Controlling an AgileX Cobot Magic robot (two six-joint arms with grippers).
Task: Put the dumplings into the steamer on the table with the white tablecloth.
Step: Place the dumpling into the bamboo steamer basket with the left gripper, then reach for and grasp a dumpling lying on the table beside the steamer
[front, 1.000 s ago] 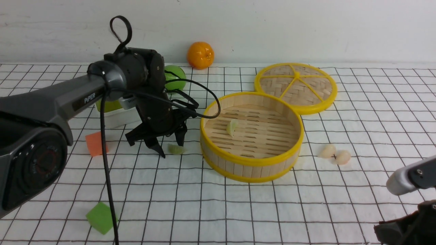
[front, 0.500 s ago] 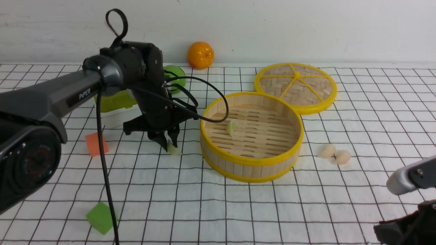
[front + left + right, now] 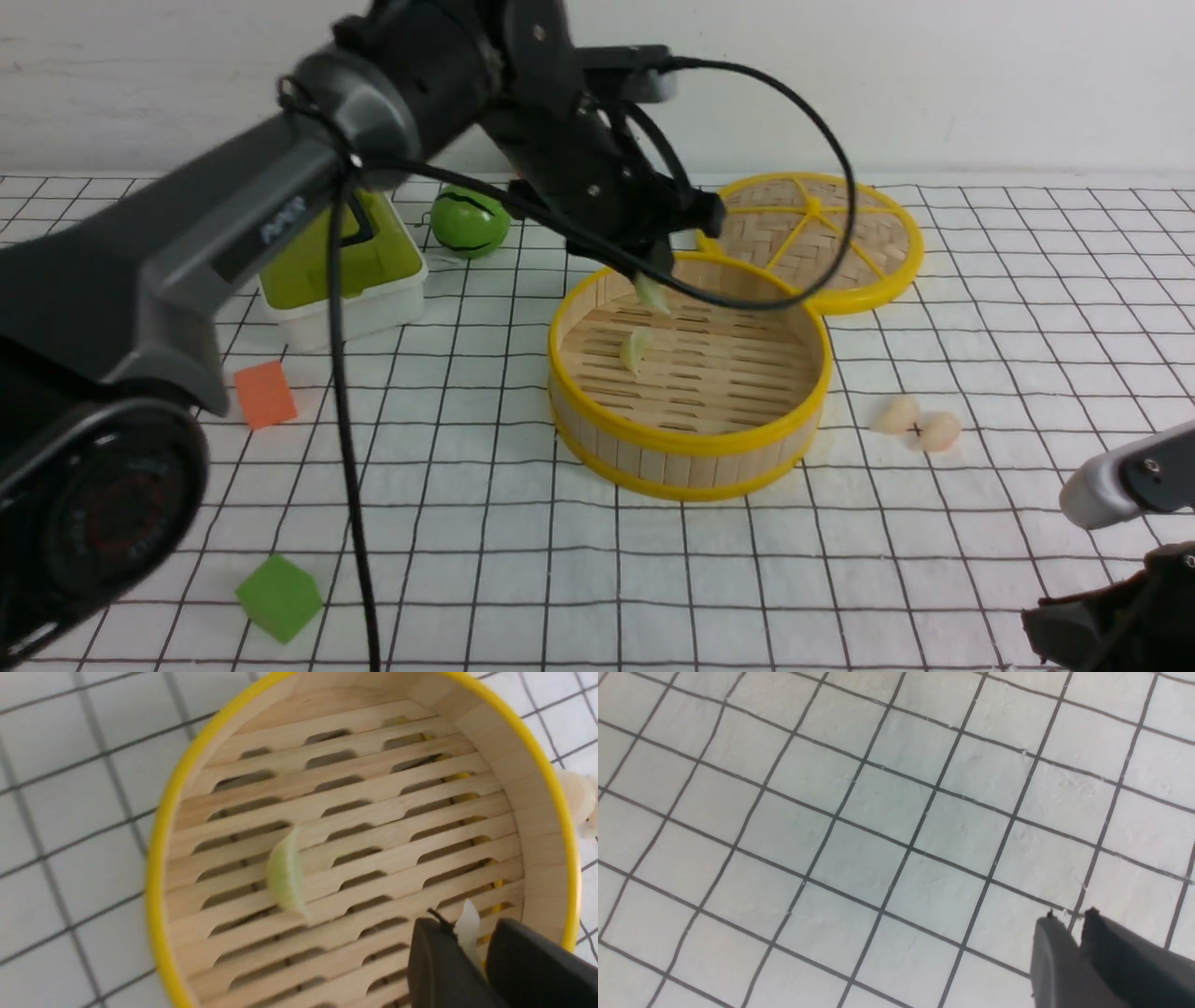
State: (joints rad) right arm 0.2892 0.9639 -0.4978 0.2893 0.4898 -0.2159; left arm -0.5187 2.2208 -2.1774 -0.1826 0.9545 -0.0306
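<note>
Hanging over the steamer point(image 3: 686, 443) near its far wall, a pale green dumpling point(image 3: 469, 917) is clamped in the left gripper point(image 3: 467, 938) and could be bounced off the rim if released early.

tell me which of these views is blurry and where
front view: evenly lit and crisp on the steamer, only the near left arm has smeared lettering; left wrist view: softest, grid lines and the held dumpling slightly blurred; right wrist view: sharp tablecloth, flat light, no glare.
</note>
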